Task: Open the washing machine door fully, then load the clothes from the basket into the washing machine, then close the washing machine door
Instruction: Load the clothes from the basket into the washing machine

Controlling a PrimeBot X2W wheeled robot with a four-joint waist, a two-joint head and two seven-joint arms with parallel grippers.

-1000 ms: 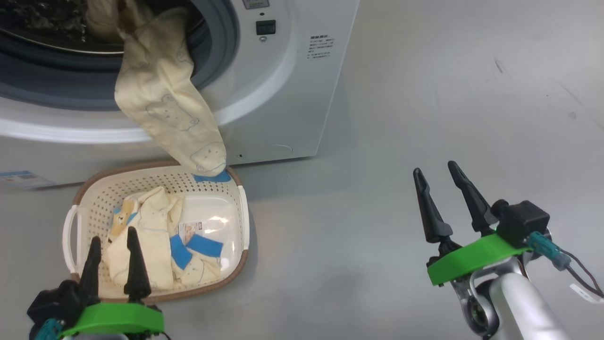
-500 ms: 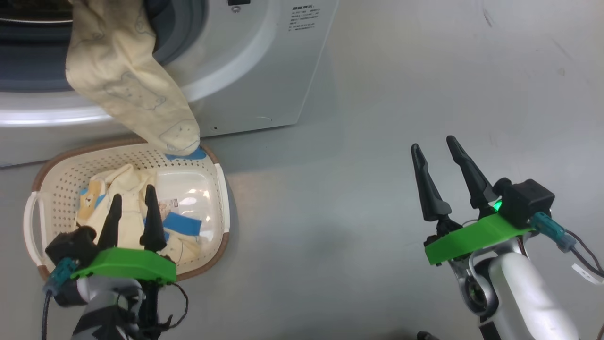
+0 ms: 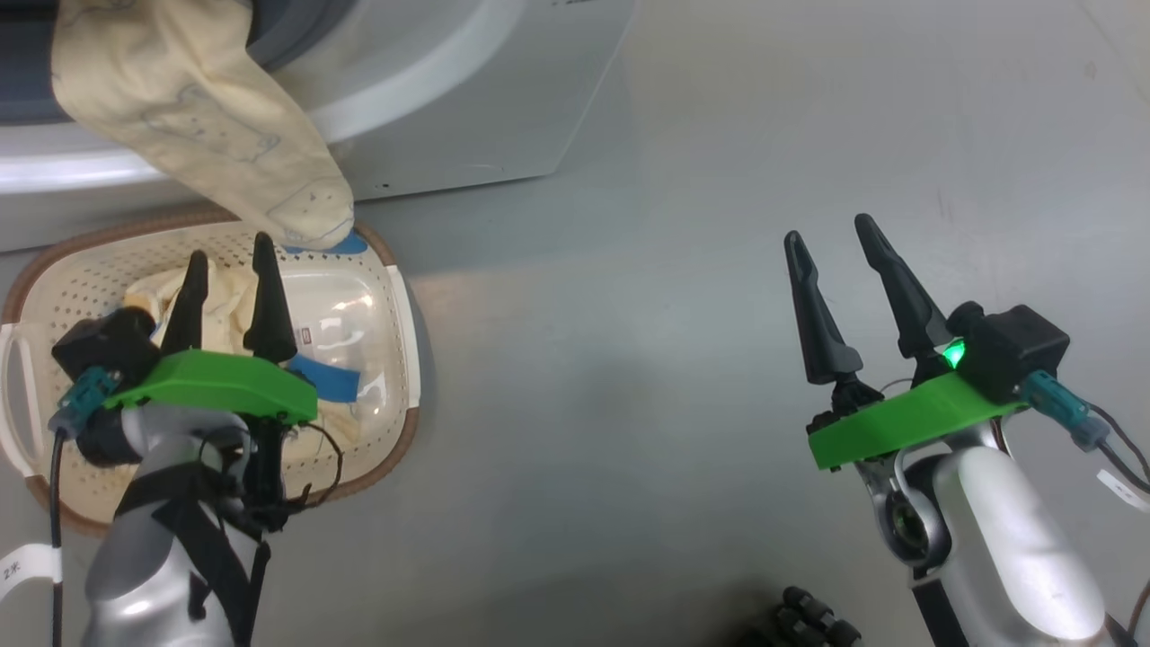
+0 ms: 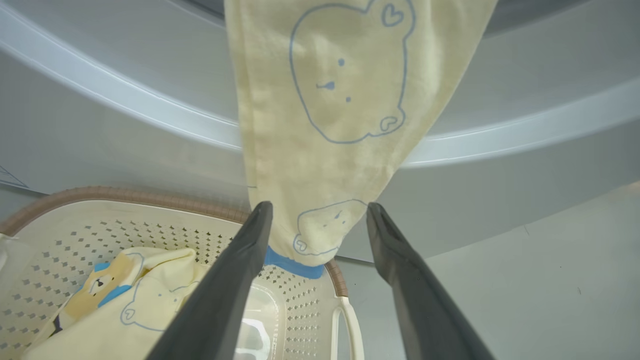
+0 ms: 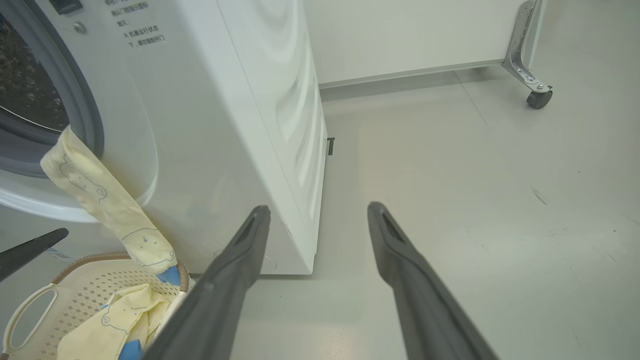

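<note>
- Washer [image 3: 467, 99]: white, at the top left of my head view. Its grey-rimmed mouth [image 5: 90, 120] stood uncovered, with the drum dark within.
- Garment [image 3: 207, 135]: cream with bear outlines. It was draped out of the mouth and down the washer front, and its blue-edged end hung just over the basket's far rim.
- Basket [image 3: 81, 279]: on the floor [image 3: 629, 359], just in front of the washer. More clothes [image 4: 125, 295] lay inside, one with a blue patch.
- Left jaws: spread and empty, above the basket. The fingers [image 4: 230, 280] flanked the garment's hanging end in the wrist view; I could not tell whether they touched it.
- Right jaws: spread and empty, over bare floor well right of the washer. The fingers [image 3: 813, 314] pointed up my head view.
</note>
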